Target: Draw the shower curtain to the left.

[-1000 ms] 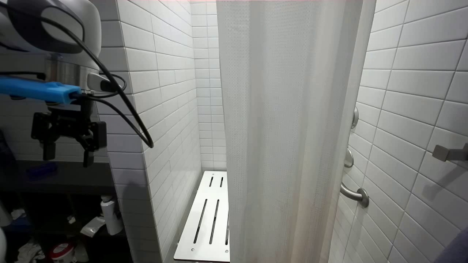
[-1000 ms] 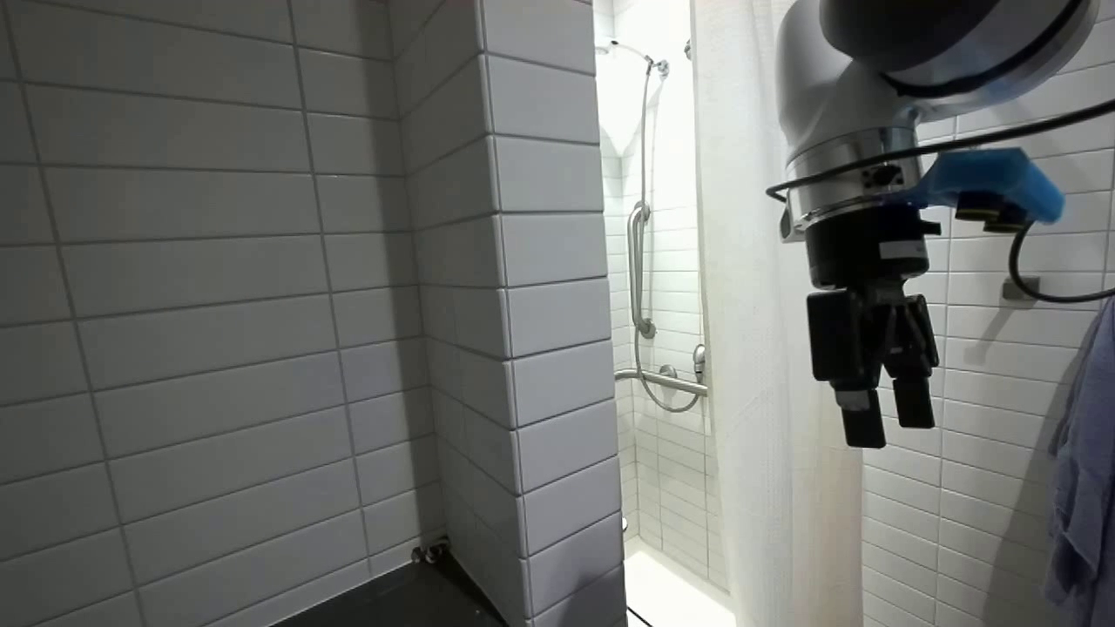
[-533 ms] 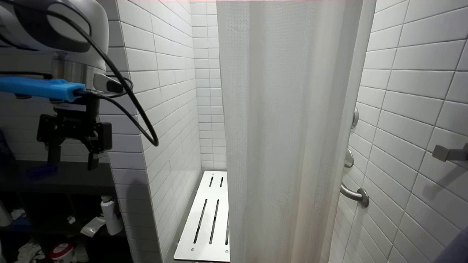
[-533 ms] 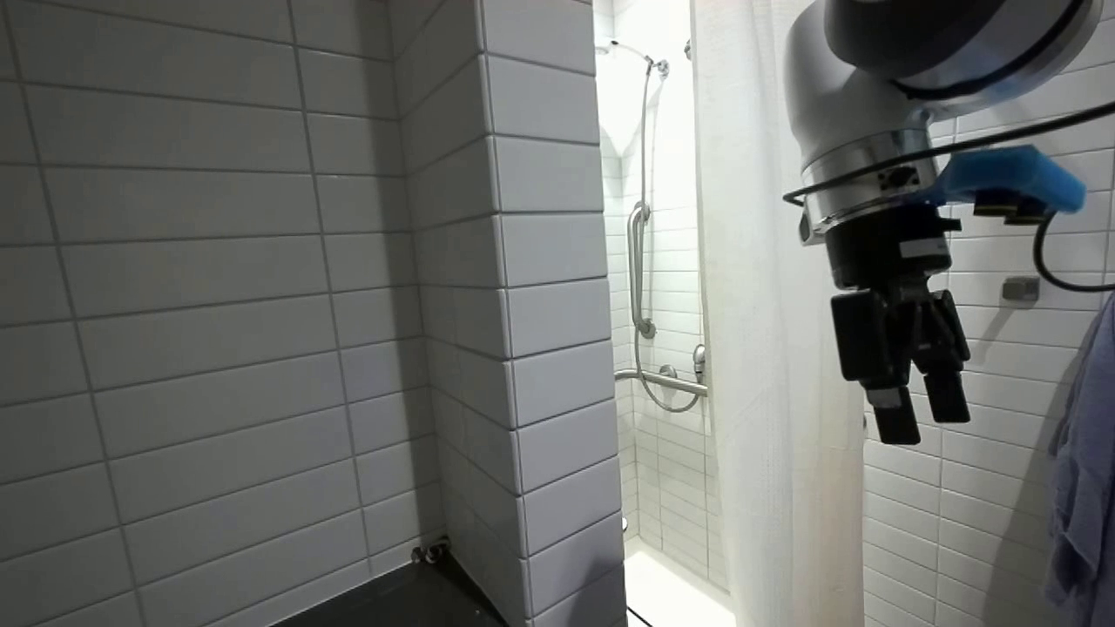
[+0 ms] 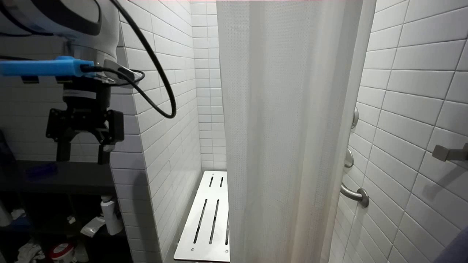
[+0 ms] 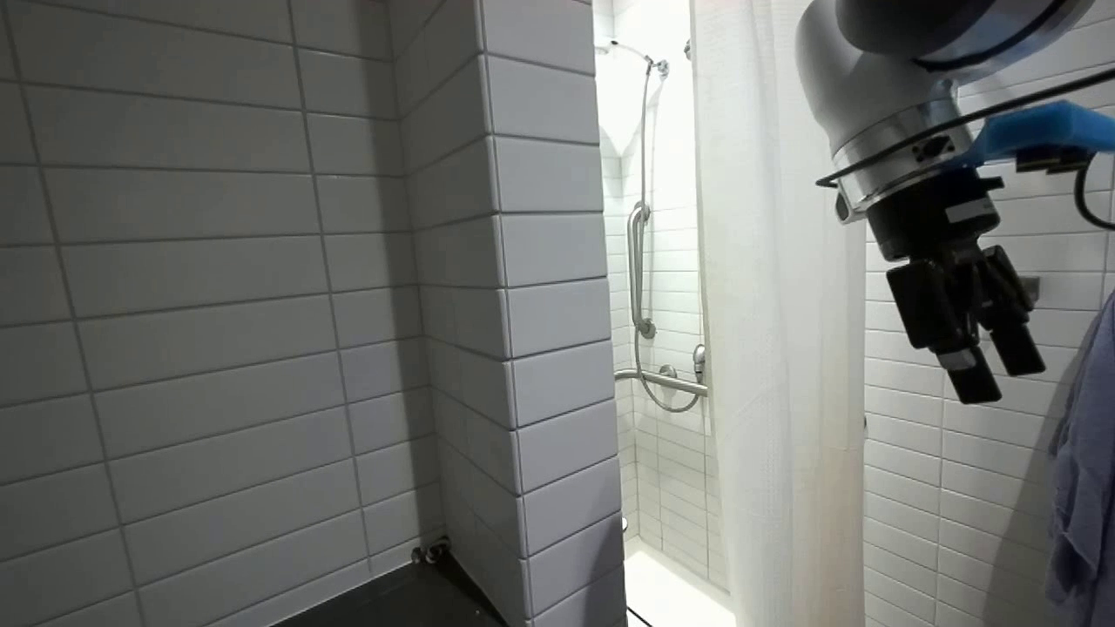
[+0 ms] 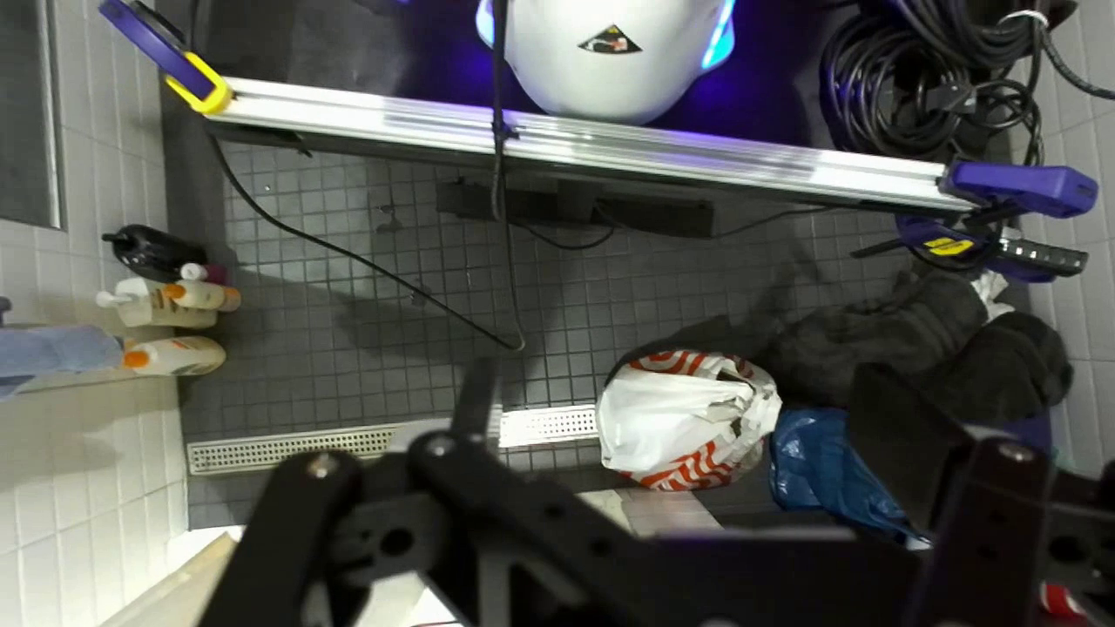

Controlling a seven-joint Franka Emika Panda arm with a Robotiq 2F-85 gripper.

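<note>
Because the fingers (image 5: 63, 151) and the shower curtain (image 5: 289, 131) stand well apart, the coming move turns on a sideways and forward offset.

Item: gripper (image 5: 83, 153), one, on a single arm (image 6: 880, 104). Fingers spread, tips downward, nothing between them.

Item: shower curtain, one, plain white, soft vertical folds, hanging upright. Long axis vertical, running roughly the same way as the fingers point.

Position, curtain to fingers: in an exterior view, to the right of the gripper, the tiled partition (image 5: 164, 153) showing between the two. In an exterior view the curtain (image 6: 775, 348) is to the left of the gripper (image 6: 996, 367), the arm overlapping its upper right part; judged to hang beyond the fingers, on the far side of the arm. In the wrist view, not identifiable with certainty.

Edges: left edge beside the slotted bench (image 5: 207, 219); right edge seen against the tiled side wall (image 5: 406, 109). Which edge is nearer the fingers: cannot be told.

Status, judged: no hold taken, draw not yet begun. Next move likely calls for a reach across to the curtain, fingers straddling an edge or a fold, then a pull to the left.
</note>
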